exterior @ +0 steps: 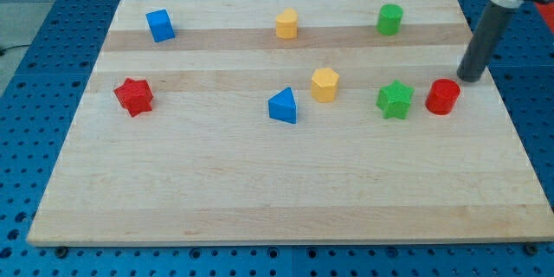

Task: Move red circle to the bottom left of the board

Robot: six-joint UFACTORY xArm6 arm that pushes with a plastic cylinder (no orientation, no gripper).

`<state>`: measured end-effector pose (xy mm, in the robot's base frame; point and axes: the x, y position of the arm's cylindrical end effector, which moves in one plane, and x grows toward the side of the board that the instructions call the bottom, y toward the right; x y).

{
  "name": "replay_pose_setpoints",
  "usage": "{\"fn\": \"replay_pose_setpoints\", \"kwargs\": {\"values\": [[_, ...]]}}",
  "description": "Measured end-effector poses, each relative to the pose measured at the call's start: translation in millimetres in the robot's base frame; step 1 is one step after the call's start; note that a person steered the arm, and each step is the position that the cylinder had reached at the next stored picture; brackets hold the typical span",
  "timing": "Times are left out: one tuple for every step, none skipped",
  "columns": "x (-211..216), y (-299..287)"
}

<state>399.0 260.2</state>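
The red circle [442,97], a short red cylinder, stands near the board's right edge at mid height. My tip [468,79] rests on the board just to the upper right of it, a small gap apart. A green star [395,99] sits close on the red circle's left. The bottom left of the wooden board [104,199] lies far across the view from the red circle.
A red star [133,96] sits at the left. A blue triangle [283,106] and a yellow hexagon [325,84] sit mid board. Along the top are a blue cube [160,25], a yellow heart [286,24] and a green cylinder [389,19].
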Motion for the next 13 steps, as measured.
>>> {"fn": "replay_pose_setpoints", "kwargs": {"values": [[29, -15], [51, -69], [57, -55], [41, -51], [22, -52], [31, -90], [60, -107], [86, -124], [115, -125], [124, -148], [135, -199], [148, -191], [160, -191]]}}
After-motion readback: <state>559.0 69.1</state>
